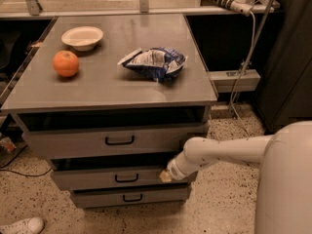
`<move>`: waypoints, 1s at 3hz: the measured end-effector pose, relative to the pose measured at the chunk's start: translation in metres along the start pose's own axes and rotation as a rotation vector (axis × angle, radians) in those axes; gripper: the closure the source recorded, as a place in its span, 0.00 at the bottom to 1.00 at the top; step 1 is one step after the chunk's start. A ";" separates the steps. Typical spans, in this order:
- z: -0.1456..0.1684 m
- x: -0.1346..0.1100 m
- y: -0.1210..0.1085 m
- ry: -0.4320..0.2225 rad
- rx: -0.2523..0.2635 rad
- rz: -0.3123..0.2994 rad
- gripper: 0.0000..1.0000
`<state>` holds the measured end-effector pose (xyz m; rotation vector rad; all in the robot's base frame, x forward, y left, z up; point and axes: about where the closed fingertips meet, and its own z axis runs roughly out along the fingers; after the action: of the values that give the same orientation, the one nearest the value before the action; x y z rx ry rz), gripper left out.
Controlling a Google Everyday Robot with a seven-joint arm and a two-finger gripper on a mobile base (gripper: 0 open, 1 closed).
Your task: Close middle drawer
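The middle drawer (97, 178) is a wide grey metal drawer with a low flat front and a small black loop handle (126, 178). It sticks out a little past the lowest drawer (131, 197) and sits under the taller top drawer (112, 140). My white arm reaches in from the right. My gripper (165, 176) rests against the right part of the middle drawer's front.
The top drawer stands pulled out beneath the grey cabinet top (117, 89). On the top lie an orange (66, 63), a white bowl (83, 37) and a blue chip bag (155, 62). A power strip and cable (243, 43) hang at right. A white shoe (22, 225) lies on the floor.
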<state>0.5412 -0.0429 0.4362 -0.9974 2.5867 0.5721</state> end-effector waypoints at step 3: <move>0.000 0.000 0.000 0.000 0.000 0.000 0.11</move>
<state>0.5412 -0.0428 0.4362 -0.9975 2.5868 0.5722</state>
